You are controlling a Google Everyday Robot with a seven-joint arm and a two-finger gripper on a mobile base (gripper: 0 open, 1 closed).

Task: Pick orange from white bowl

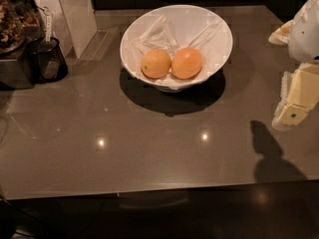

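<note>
The white bowl (219, 31) stands on the grey counter at the back middle, lined with crumpled white paper. Two round fruits lie side by side in it. The orange (187, 62) is the right one, deeper reddish-orange and slightly larger. A paler yellow-orange fruit (155, 63) with a dark stem dot touches it on the left. My gripper (295, 101) is at the right edge of the camera view, well to the right of the bowl and above the counter, with nothing seen in it.
A dark cup with a utensil (50, 59) and a dark appliance (15, 44) stand at the back left. A tall pale panel (75, 14) stands behind them. The counter's front edge (159, 188) runs across the lower part of the view.
</note>
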